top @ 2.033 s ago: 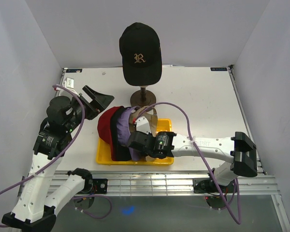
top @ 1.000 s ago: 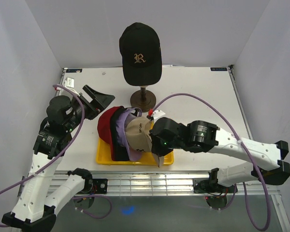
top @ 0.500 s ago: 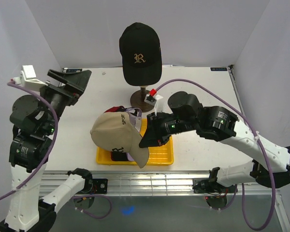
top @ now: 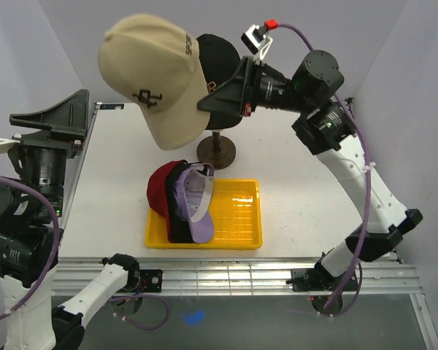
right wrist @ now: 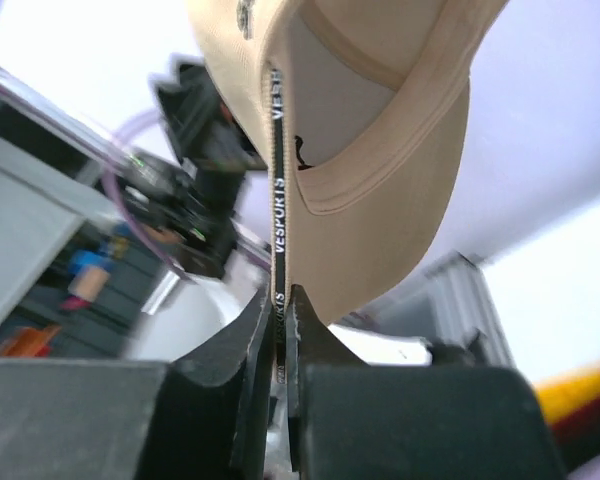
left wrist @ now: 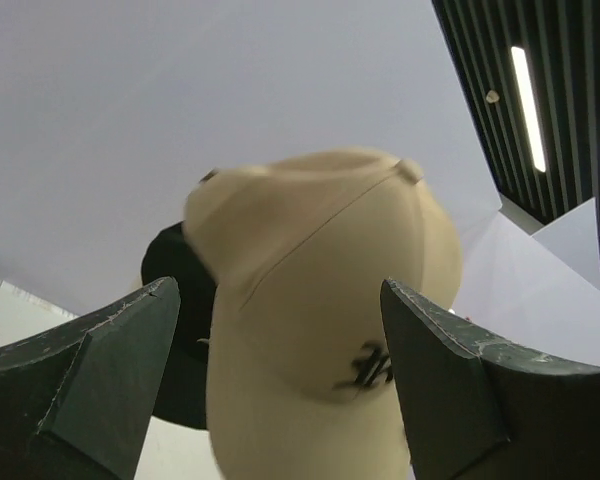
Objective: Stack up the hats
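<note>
Three caps lie nested in the yellow tray (top: 241, 244) from above: a red cap (top: 157, 191), a dark one that is probably black, and a lavender cap (top: 197, 208). High over them the right gripper (top: 208, 102) holds the tan cap (top: 153, 80) just beside a black cap (top: 220, 55) on its stand (top: 217, 149). The left gripper (top: 66, 117) is raised at the left, holding nothing.

Left wrist: its fingers (left wrist: 100, 380) stand spread wide, and the tan cap hangs between them in the view, well apart from them, emblem facing the camera.

Right wrist: the fingers (right wrist: 230, 360) are pressed together on the thin printed edge of the brim, so the cap dangles from that one point.

I judge it light and soft in the crown with a stiffer brim. Held by the brim's edge it may swing or twist, so the crown edge gives surer control.
</note>
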Motion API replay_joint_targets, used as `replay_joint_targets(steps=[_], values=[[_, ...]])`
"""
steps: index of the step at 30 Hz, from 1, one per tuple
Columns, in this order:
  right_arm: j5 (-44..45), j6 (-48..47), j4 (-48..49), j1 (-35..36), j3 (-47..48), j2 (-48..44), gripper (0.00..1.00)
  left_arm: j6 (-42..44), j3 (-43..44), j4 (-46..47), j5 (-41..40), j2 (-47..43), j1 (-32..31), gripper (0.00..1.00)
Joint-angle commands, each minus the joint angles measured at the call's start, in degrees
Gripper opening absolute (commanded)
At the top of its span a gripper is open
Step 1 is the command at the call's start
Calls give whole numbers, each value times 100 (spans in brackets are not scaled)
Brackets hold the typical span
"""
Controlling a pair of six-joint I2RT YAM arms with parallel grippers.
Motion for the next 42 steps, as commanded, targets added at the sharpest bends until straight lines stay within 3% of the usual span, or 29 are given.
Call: replay_joint_targets(steps=[1,2,6,11,17,33,42], values=[[-830,2568,3765,-525,630,701,8,205,121,123,-175,-1,-11,91],[-716,2851,4449,-641,842,895,8,196,95,105,-175,-10,-11,91],[30,3600,5202,-1107,1371,1678,8,170,-169,17,-96,-89,-11,91],[1006,4171,5641,-1696,1082,1898,8,161,-318,-132,1,-81,-11,91],[1298,4734,5502,-1969,1406,2189,8,144,-529,-150,106,-72,-11,91],[1412,5666,6493,-1969,-948,1424,8,3,-741,-133,344,-19,-11,91],[1351,5894,6890,-1978,-1677,1266,8,3,-784,-141,379,-37,-11,91]])
